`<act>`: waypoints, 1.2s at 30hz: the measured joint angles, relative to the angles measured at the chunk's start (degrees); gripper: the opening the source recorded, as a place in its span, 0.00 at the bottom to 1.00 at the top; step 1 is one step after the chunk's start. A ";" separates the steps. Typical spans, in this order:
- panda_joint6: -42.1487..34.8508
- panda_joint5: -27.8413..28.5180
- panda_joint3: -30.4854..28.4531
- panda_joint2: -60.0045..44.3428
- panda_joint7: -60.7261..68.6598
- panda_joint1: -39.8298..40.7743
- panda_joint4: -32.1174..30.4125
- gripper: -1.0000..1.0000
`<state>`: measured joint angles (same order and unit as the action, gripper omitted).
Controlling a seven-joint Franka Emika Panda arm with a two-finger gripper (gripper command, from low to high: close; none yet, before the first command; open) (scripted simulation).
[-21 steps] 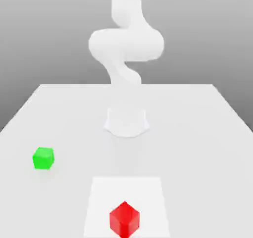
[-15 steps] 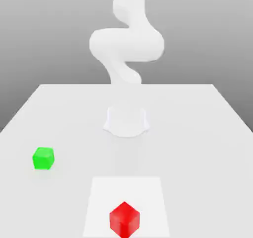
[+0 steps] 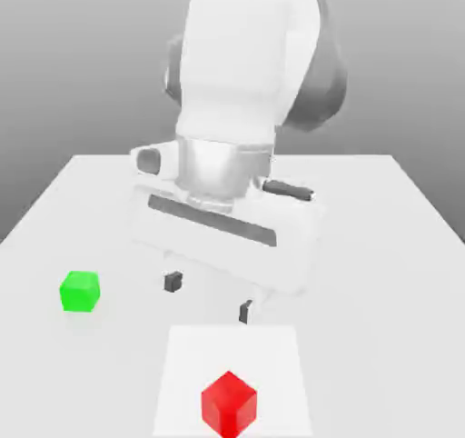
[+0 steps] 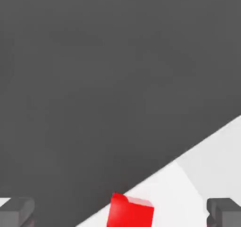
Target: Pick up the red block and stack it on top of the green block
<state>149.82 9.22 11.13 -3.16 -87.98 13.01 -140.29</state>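
A: Where does the small matte red cube sit?

B: Low in the exterior frame, just below centre, near the bottom edge. It rests on a paler square patch of the flat white table, one corner turned toward the camera.

A: And the small matte green cube?

B: At the left of the exterior frame, about two thirds of the way down, alone on the table and well apart from the red block.

A: What about the hand?

B: The white two-finger gripper hangs from the bulky white arm in the middle of the frame, pointing down. Its dark fingertips stand wide apart with nothing between them. They hover above the table, higher in the picture than the red block and touching neither cube.

A: Does the hand view agree?

B: Yes. The red block shows at the bottom centre, between the two dark fingertips in the lower corners, clear of both.
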 joint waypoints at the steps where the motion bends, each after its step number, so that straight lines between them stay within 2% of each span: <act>1: 0.83 -0.49 0.01 -1.92 -1.15 -0.10 -0.39 0.50; 4: 3.51 -2.82 0.18 -7.55 -3.77 -0.29 -1.46 0.50; 9: 11.42 -0.02 -2.79 -17.80 -7.14 -2.63 -0.33 0.50; 10: 12.37 0.41 -3.28 -18.96 -7.48 -3.02 -0.15 0.00; 16: 12.96 0.68 -3.49 -19.54 -7.69 -3.21 -0.06 0.00; 22: 5.03 -3.70 -1.09 -9.65 -4.95 -0.98 -1.99 0.00; 26: 4.01 -4.02 -7.16 -3.21 -12.99 4.37 -7.79 0.00; 32: 3.86 -4.16 -14.65 6.67 -26.89 20.73 -17.30 0.00; 36: 6.38 -5.59 -18.85 10.71 -35.32 27.08 -23.37 0.00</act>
<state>156.20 3.63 -7.72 7.54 -123.30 40.09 -163.66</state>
